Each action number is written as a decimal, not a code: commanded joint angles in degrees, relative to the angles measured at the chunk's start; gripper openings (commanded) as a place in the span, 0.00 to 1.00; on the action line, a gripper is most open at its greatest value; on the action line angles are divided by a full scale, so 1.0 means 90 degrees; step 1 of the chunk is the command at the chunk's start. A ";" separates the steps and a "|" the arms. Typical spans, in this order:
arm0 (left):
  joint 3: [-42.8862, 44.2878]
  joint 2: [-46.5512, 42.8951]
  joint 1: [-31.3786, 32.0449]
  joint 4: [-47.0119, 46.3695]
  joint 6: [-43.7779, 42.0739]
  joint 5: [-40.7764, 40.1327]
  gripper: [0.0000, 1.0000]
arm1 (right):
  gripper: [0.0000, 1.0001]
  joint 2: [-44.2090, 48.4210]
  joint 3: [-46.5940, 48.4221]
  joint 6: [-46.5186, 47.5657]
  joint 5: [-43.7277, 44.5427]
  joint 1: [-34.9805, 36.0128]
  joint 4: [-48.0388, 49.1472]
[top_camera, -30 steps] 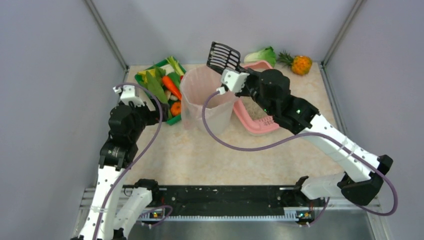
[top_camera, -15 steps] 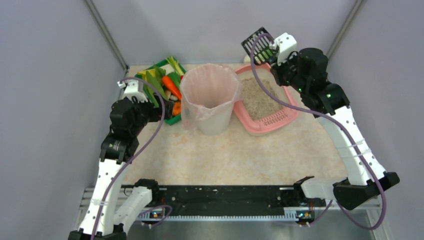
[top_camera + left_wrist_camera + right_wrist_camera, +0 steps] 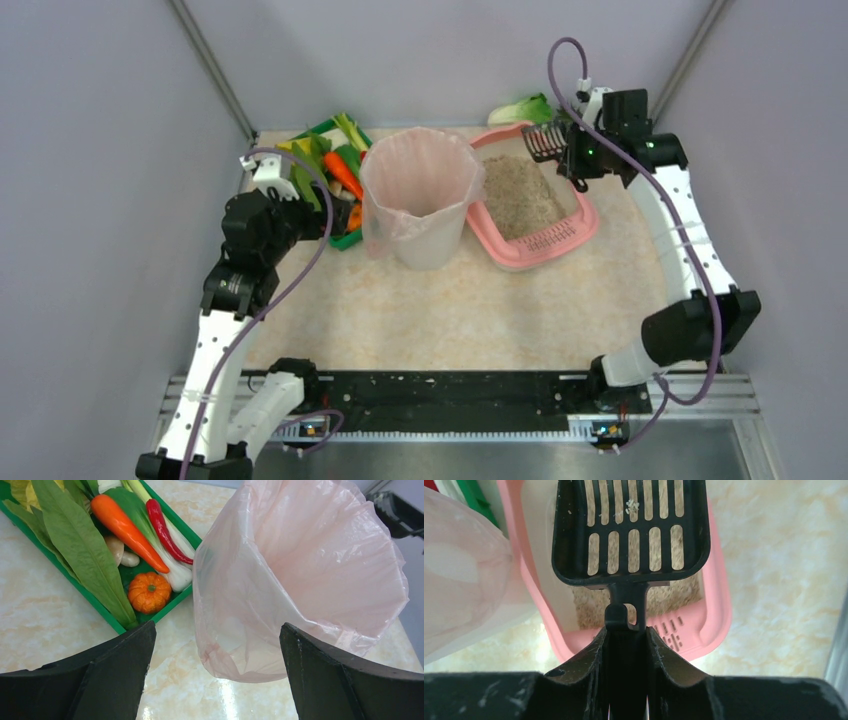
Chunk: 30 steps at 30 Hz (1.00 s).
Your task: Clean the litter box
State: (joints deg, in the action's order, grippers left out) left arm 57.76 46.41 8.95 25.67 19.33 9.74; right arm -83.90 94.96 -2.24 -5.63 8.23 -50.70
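Note:
The pink litter box (image 3: 575, 236) (image 3: 711, 625) lies right of the table's middle, filled with grey-beige litter (image 3: 515, 195), slotted lip toward the front. A black slotted scoop (image 3: 545, 142) (image 3: 631, 535) hangs over its far right corner, a few grains on it. My right gripper (image 3: 568, 150) (image 3: 626, 630) is shut on the scoop's handle. My left gripper (image 3: 300, 205) (image 3: 215, 635) stands open and empty, left of the pink-lined bin (image 3: 420, 195) (image 3: 300, 575).
A green tray (image 3: 350, 238) (image 3: 165, 607) of toy vegetables sits at the back left, touching the bin's side. A leafy green (image 3: 525, 108) lies behind the litter box. Grey walls close in on three sides.
The right arm swung the scoop from above the bin to the right, then lowered it over the litter box's far right corner. The left gripper stayed open and hardly moved.

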 commanded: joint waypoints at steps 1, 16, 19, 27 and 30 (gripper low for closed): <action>0.0233 0.0058 0.0021 -0.0347 -0.0011 0.0167 0.99 | 0.00 -0.0553 0.0480 -0.0702 -0.0485 -0.0122 -0.0821; 0.0348 0.0198 0.0021 -0.0304 -0.0024 0.0155 0.98 | 0.00 -0.2560 0.2037 -0.1754 -0.1044 -0.0285 -0.2676; 0.0377 0.0236 0.0029 -0.0304 -0.0043 0.0136 0.98 | 0.00 -0.2796 0.2297 -0.1845 -0.0816 -0.0277 -0.2936; 0.0408 0.0350 0.0050 -0.0303 -0.0075 0.0107 0.98 | 0.00 -0.3268 0.2448 -0.1832 -0.0414 -0.0064 -0.3209; 0.0464 0.0410 0.0077 -0.0272 -0.0120 0.0077 0.98 | 0.00 -0.3369 0.2449 -0.1852 -0.0141 -0.0021 -0.3297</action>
State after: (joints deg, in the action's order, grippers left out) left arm 59.11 49.65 9.17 25.65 19.31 10.85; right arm -113.56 113.84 -18.13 -10.50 7.01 -78.02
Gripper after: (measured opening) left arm 0.986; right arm 0.248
